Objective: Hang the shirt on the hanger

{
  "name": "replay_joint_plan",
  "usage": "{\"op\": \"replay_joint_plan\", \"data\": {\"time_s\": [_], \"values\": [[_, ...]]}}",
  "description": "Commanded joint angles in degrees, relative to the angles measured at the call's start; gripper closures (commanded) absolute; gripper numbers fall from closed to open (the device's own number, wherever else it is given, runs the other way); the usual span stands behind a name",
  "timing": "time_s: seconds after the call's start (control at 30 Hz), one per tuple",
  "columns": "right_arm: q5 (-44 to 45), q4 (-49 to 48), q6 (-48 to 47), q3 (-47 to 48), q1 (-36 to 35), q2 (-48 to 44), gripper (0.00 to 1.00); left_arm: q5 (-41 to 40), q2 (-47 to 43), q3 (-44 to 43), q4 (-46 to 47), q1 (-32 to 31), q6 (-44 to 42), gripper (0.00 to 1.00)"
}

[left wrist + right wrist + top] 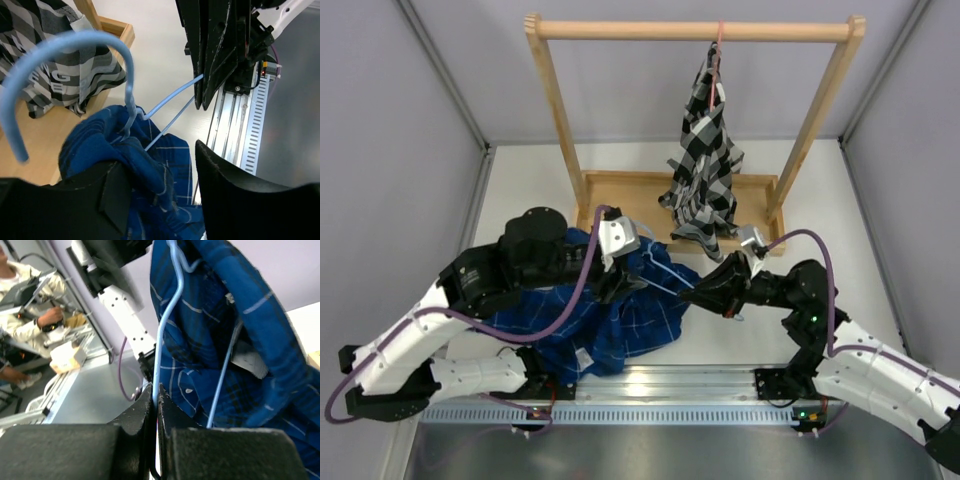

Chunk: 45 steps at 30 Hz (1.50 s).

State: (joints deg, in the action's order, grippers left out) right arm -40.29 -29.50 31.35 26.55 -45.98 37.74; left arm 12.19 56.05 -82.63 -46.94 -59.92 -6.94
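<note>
The dark blue plaid shirt [610,320] lies bunched on the table between the arms, its upper part lifted over the light-blue wire hanger [665,280]. In the left wrist view the hanger's hook [75,42] curves up out of the shirt [125,150], and two wires run to the right gripper [202,95]. My left gripper [160,200] stands open, a fold of shirt lying between its fingers against the left one. My right gripper [158,395] is shut on the hanger [167,330] wire, with the shirt [225,340] draped right behind it.
A wooden rack [700,30] stands at the back on a wooden base [620,190]. A black-and-white checked shirt [705,160] hangs from it on a pink hanger. Grey walls close both sides; a metal rail [660,385] runs along the near edge.
</note>
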Motion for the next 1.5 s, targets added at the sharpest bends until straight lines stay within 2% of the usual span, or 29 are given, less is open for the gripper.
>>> {"op": "replay_joint_plan", "data": {"time_s": [0.0,0.07,0.1,0.17,0.23,0.53,0.63,0.7,0.77,0.9,0.97,1.0,1.03,1.07,1.13,1.17,1.2,1.3,1.47], "values": [[1.88,-18.35,3.44,-2.27,-0.61,1.02,1.0,-0.66,0.2,-3.76,4.05,-0.02,1.05,0.43],[4.86,-23.04,4.59,-5.35,-0.61,0.76,1.0,-4.35,-0.59,-3.68,4.05,-0.02,1.14,0.34],[5.66,-25.41,4.94,-6.06,-0.61,0.5,1.0,-5.76,-1.29,-3.5,4.13,-0.02,1.31,0.16],[7.07,-27.27,5.29,-7.38,-0.61,0.15,1.0,-9.54,-3.66,-2.72,4.14,-0.02,1.4,0.03],[8.38,-29.73,5.65,-8.43,-0.61,-0.29,1.0,-11.47,-6.46,-1.84,4.22,-0.02,1.84,0.02],[10.15,-35.71,7.75,-9.75,-0.69,0.76,1.0,-29.14,-15.36,3.34,3.44,-0.02,1.84,0.02],[10.23,-36.69,8.2,-10.2,-0.61,0.59,1.0,-26.09,-16.94,7.12,0.72,-0.02,3.42,0.03],[10.06,-35.99,8.28,-10.11,-0.61,0.32,1.0,-21.09,-17.81,10.1,0.44,-0.02,3.86,0.06],[9.71,-34.93,8.28,-9.58,-0.69,-0.29,1.0,-19.4,-18.26,11.69,0.36,-0.02,3.95,0.09],[8.48,-32.65,8.37,-8.79,-0.61,-1.7,1.0,-22.2,-17.21,13.9,0.53,-0.02,4.21,0.18],[8.74,-31.77,8.02,-9.05,-0.69,-3.01,1.0,-22.21,-15.45,13.81,0.53,-0.02,4.13,0.26],[9.09,-31.24,7.76,-9.14,-0.61,-4.15,1.0,-22.2,-14.75,13.72,0.44,-0.02,3.87,0.33],[9.7,-30.28,7.58,-9.4,-0.61,-4.6,1.0,-22.47,-14.05,13.38,0.44,-0.02,3.6,0.54],[9.79,-29.92,7.32,-9.49,-0.61,-5.04,1.0,-24.47,-12.65,12.68,0.53,-0.02,3.51,0.65],[9.88,-28.08,6.62,-9.67,-0.61,-6.27,1.0,-26.85,-11.41,11.53,0.36,-0.02,2.72,0.8],[9.8,-27.55,6.35,-9.84,-0.61,-6.62,1.0,-29.13,-10.19,9.87,0.44,-0.02,2.37,0.96],[9.8,-26.94,5.83,-10.02,-0.61,-6.97,1.0,-30.37,-9.65,8.81,0.27,-0.02,2.02,1.0],[10.06,-22.11,4.33,-10.9,-0.61,-8.64,1.0,-32.84,-7.37,2.32,-2.88,-0.11,1.49,1.0],[9.18,-19.99,4.86,-15.46,-0.61,-11.98,1.0,-31.7,-4.64,-8.32,-11.06,-0.02,0.61,1.0]]}}
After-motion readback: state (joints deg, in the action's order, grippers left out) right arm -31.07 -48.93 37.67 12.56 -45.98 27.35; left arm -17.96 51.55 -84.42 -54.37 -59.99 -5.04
